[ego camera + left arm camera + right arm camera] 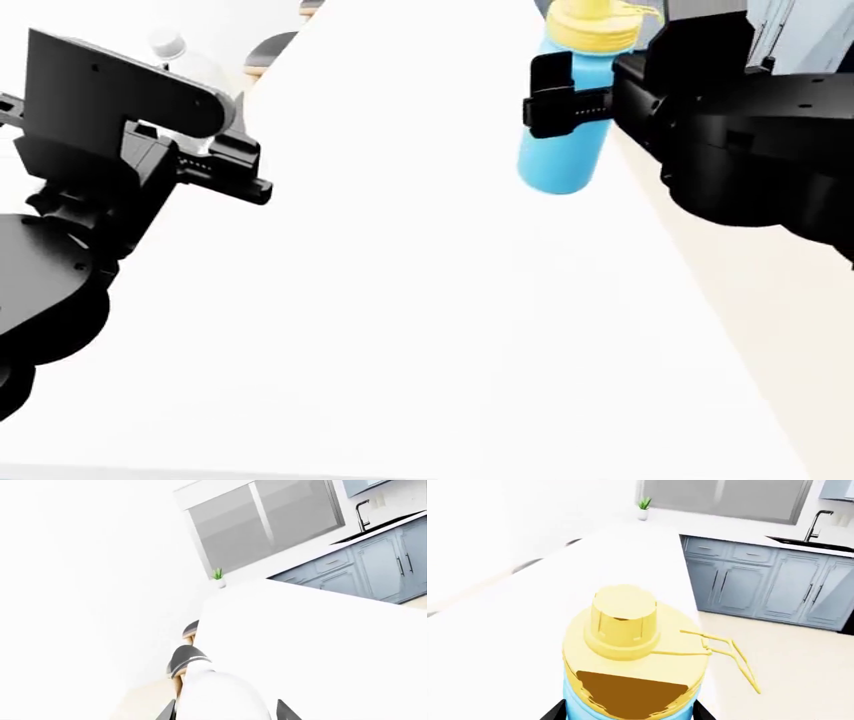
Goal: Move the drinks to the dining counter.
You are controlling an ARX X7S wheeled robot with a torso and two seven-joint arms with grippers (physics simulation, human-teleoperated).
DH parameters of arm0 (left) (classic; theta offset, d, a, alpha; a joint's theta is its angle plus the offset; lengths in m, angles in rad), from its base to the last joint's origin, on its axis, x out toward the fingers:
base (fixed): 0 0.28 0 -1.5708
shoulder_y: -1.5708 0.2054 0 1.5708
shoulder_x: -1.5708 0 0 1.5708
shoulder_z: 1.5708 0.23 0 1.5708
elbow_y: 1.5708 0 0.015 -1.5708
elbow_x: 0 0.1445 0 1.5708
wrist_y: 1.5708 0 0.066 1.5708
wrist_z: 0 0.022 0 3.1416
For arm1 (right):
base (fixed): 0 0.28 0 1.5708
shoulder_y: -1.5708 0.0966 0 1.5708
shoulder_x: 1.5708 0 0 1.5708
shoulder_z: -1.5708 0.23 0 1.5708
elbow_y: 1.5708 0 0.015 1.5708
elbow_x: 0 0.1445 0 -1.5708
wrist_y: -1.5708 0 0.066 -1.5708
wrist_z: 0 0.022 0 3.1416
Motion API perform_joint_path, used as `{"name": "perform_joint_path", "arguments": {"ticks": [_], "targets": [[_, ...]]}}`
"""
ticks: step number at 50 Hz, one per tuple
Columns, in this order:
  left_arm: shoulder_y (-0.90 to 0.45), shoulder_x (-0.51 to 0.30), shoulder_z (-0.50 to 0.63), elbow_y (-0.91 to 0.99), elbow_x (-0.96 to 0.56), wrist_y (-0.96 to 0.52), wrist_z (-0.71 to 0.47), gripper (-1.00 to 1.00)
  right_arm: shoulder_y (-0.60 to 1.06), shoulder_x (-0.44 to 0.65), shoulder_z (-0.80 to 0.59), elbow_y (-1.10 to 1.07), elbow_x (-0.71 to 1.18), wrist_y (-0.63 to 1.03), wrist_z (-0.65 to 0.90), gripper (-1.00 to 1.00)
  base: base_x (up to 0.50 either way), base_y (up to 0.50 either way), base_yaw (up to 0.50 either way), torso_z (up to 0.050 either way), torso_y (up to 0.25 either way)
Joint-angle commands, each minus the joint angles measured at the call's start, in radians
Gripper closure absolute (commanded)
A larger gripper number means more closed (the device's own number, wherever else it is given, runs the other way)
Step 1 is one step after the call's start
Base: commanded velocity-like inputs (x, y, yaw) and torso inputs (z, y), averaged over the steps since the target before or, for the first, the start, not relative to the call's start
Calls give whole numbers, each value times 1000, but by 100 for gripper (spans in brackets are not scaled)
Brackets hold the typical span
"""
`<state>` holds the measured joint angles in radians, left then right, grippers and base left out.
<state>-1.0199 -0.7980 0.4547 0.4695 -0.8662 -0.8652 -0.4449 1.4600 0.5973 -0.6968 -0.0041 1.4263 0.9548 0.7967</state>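
Head view: both arms reach over the long white dining counter [441,330]. At right, the right gripper [567,105] is clamped around the middle of an upright sky-blue flask [558,165] with a yellow screw lid, held above the counter's far right part; contact between flask base and countertop cannot be judged. At left, the left gripper [214,165] sits at the counter's left edge with the clear plastic bottle [187,65] and its small cap rising behind its black housing; how far the jaws stand apart is hidden here. A grey-cushioned stool [267,48] shows beyond the far left edge

Left wrist view: the clear bottle stands at the bottom of the frame between two dark fingertips [167,711] set either side of it, though contact is not clear. Beyond lie the counter, a small potted plant [218,576] and grey-blue cabinets [373,567] under a sink tap [362,515]

Right wrist view: the flask's yellow lid and loop show above the black fingers, over the counter
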Motion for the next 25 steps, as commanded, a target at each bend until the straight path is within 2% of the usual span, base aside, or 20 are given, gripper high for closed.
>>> {"name": "perform_joint_path", "arguments": {"ticks": [1,25], "targets": [[-3,-2,-10,2,9,6,-13,100,-14,-1,28,-2,4,-12,-21,100,0,0,0,0,0],[1,0,-9,-3,9,12,-13,100,6,-4,-1,0,19,32,-47,100,0,0,0,0,1]]}}
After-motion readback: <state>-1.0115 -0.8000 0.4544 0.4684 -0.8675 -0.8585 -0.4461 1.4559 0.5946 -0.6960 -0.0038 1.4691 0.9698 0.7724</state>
